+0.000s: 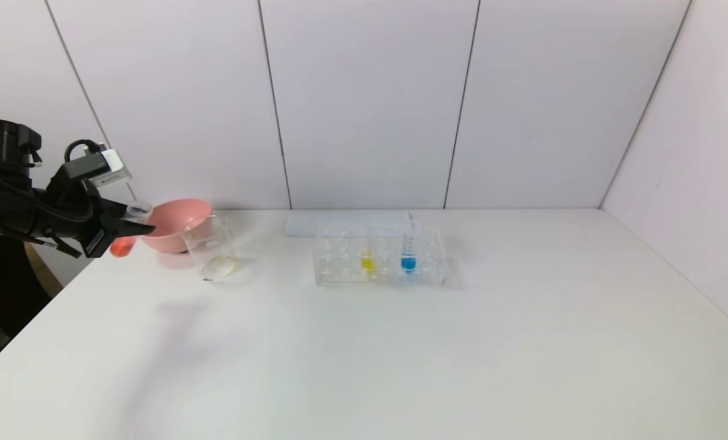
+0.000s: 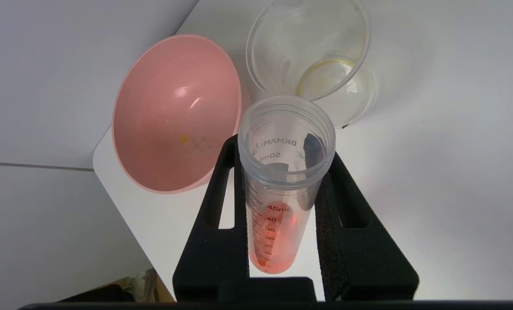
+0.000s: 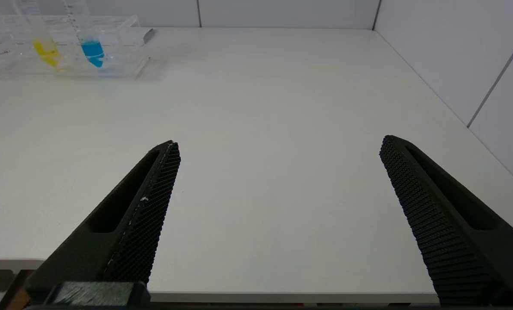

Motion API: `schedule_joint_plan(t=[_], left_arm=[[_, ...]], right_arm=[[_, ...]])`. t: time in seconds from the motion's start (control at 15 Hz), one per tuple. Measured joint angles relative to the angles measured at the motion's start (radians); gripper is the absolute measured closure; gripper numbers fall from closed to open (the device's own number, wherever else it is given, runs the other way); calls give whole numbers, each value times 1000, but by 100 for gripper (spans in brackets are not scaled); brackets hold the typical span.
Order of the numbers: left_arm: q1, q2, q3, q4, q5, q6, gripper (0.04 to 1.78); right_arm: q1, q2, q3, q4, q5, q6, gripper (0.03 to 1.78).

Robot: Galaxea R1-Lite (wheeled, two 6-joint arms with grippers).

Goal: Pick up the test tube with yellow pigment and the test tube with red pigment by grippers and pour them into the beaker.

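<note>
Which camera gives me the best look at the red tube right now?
The left wrist view: the test tube with red pigment fills it, clamped between the left gripper fingers, mouth and liquid clear. The head view shows it small, partly hidden. The right wrist view misses it.

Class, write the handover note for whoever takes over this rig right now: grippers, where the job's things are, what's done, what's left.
Left gripper: shut on the red tube, held upright off the table's left edge, beside the pink bowl; red liquid in its base, not poured.
Right gripper: open, holding nothing, raised over the near table edge.
Yellow tube: in the rack beside the blue tube, liquid inside.
Beaker: on the table, right of the bowl, with only a faint yellowish ring at its bottom.
Done: red tube picked up.
Left: pour red, fetch and pour yellow.
</note>
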Motion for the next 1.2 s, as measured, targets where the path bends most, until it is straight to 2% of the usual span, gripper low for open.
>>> schedule_joint_plan(t=[1.2], left_arm=[[-46,-7,-7,22,166,93,137]], right_arm=[[0,0,0,0,0,0,11]])
